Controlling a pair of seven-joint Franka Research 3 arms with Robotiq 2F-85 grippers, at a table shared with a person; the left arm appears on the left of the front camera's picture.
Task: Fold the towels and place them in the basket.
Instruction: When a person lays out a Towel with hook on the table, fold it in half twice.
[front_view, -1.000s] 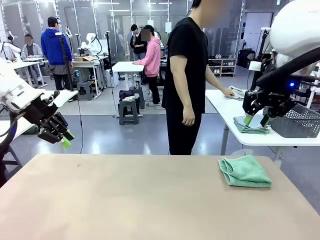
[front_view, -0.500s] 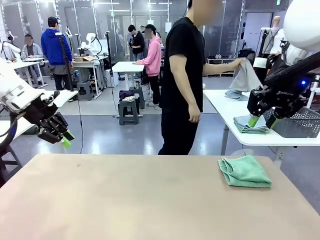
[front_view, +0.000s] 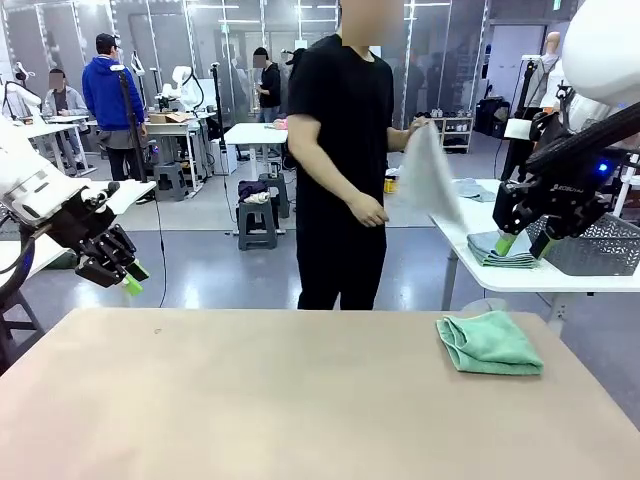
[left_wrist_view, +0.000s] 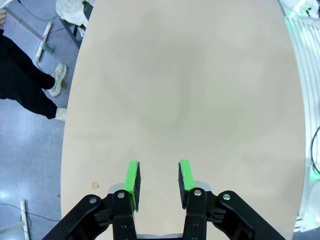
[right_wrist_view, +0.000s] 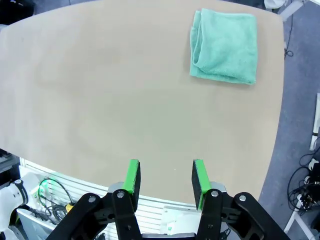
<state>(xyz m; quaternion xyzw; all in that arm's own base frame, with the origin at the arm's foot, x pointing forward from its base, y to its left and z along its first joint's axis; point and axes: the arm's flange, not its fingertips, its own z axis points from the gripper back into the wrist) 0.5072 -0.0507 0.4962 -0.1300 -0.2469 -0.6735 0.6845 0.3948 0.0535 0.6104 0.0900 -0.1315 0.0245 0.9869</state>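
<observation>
A mint green towel (front_view: 490, 343) lies folded near the right far edge of the tan table (front_view: 250, 400); it also lies in the right wrist view (right_wrist_view: 224, 45), far ahead of the fingers. A person in black at the far side holds a pale cream-white towel (front_view: 428, 175) hanging from one hand. The dark grey mesh basket (front_view: 590, 243) stands on a white side table at the right. My left gripper (front_view: 125, 280) hovers open and empty off the table's left side, seen above bare tabletop (left_wrist_view: 159, 180). My right gripper (front_view: 522, 243) hangs open and empty high at the right (right_wrist_view: 166, 182).
Another folded towel (front_view: 500, 252) lies on the white side table (front_view: 455, 215) beside the basket. The person's legs and shoes (left_wrist_view: 55, 85) are at the table's far edge. People and workbenches stand farther back in the room.
The person lifted the pale towel off the side table and turned towards my table with it. My right gripper shifted slightly right early on; the left arm stayed still.
</observation>
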